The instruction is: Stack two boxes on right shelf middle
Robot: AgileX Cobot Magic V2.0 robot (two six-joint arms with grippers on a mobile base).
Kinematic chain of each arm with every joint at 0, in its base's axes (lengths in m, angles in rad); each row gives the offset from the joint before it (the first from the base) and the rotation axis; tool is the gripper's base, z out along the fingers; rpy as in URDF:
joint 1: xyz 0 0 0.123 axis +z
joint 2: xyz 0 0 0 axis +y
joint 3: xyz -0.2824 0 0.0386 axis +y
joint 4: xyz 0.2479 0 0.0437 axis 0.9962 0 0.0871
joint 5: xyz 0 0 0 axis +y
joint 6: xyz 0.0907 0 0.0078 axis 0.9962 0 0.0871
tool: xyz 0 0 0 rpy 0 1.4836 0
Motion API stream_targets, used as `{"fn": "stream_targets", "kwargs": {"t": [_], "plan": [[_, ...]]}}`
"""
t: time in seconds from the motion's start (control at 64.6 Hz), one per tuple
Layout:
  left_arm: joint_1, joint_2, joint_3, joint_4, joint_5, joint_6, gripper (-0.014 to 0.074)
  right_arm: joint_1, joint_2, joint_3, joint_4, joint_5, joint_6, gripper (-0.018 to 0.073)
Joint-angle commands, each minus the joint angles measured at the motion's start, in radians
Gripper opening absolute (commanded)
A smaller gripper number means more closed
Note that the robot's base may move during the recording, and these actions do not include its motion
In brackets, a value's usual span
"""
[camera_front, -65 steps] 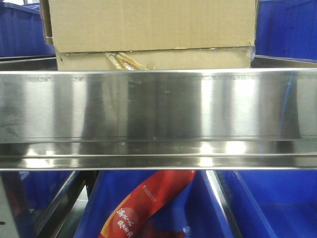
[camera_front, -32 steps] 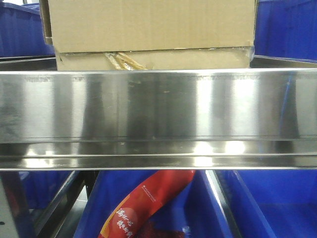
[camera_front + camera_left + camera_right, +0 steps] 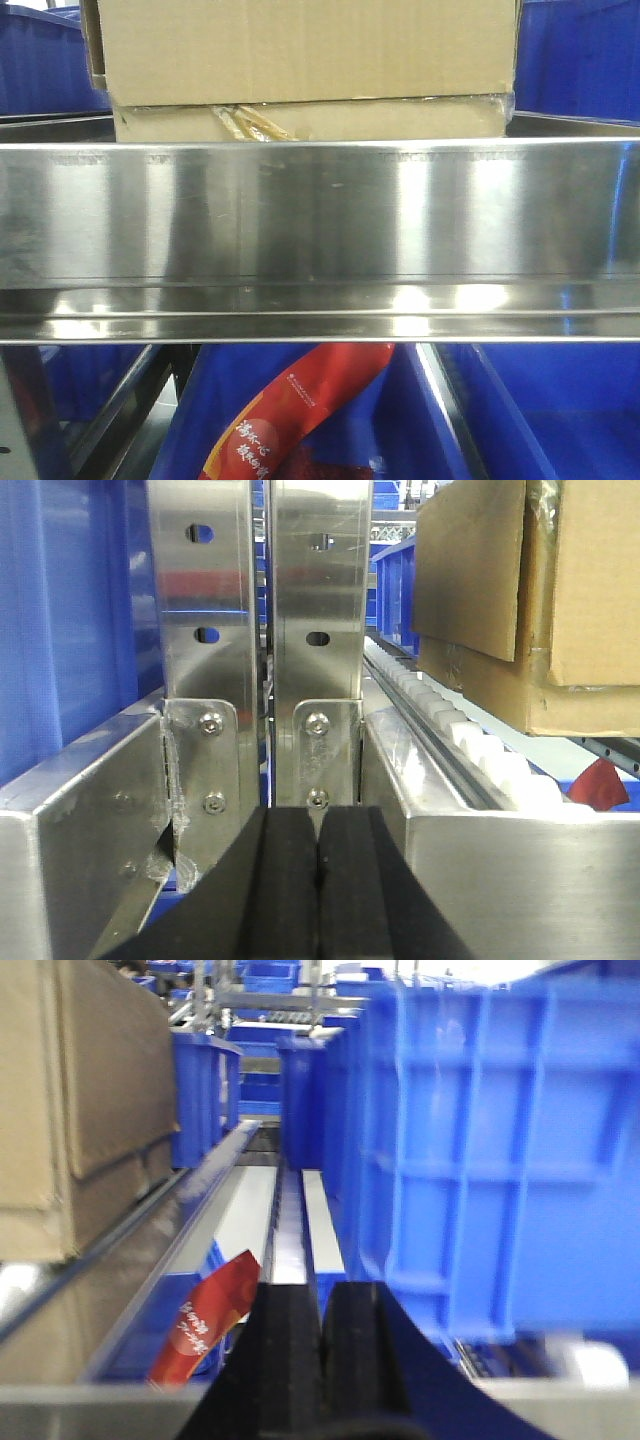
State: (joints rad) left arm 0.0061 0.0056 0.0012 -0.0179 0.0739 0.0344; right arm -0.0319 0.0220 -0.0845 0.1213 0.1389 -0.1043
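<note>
Front view: tall brown corrugated cardboard box (image 3: 305, 50) is sitting on the flatter brown cardboard box with the yellowish tape scrap (image 3: 310, 120), both resting on the shiny stainless-steel shelf level with a broad mirror-like front rail (image 3: 320, 215). Blue plastic bins (image 3: 575, 60) are flanking the stack; a red printed packet (image 3: 290, 415) is lying in a bin below. Neither gripper is showing here.

Left wrist view: left gripper (image 3: 318, 880) is showing its black pads pressed together, holding nothing, beside the riveted steel uprights (image 3: 260, 630). White rollers (image 3: 470, 745) are running under the boxes, a detail the front view is hiding.

Right wrist view: right gripper (image 3: 318, 1350) is empty, pads parted by only a thin slit. The picture is blurred.

Risk: the stack is sitting close behind the rail; a bump from either arm could be rolling it along the rollers or shifting the upper box off square
</note>
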Motion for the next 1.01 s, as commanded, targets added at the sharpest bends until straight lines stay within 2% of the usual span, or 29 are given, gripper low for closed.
{"fn": "stream_targets", "kwargs": {"t": [0.0,0.062,0.186,0.99], "plan": [[0.002,-0.006,-0.001,-0.006,-0.018,0.004,-0.0111,-0.008,-0.022,0.069,-0.005,-0.067,0.010,-0.0162],[0.002,-0.006,-0.001,-0.006,-0.018,0.004,-0.0111,-0.008,-0.022,0.085,-0.017,-0.106,0.010,-0.0162],[0.002,-0.006,-0.001,-0.006,-0.018,0.004,-0.0111,-0.006,-0.022,0.085,-0.028,-0.033,0.010,-0.0162],[0.002,-0.006,-0.001,-0.006,-0.018,0.004,-0.0111,-0.006,-0.022,0.085,-0.029,-0.043,0.010,-0.0162]]}}
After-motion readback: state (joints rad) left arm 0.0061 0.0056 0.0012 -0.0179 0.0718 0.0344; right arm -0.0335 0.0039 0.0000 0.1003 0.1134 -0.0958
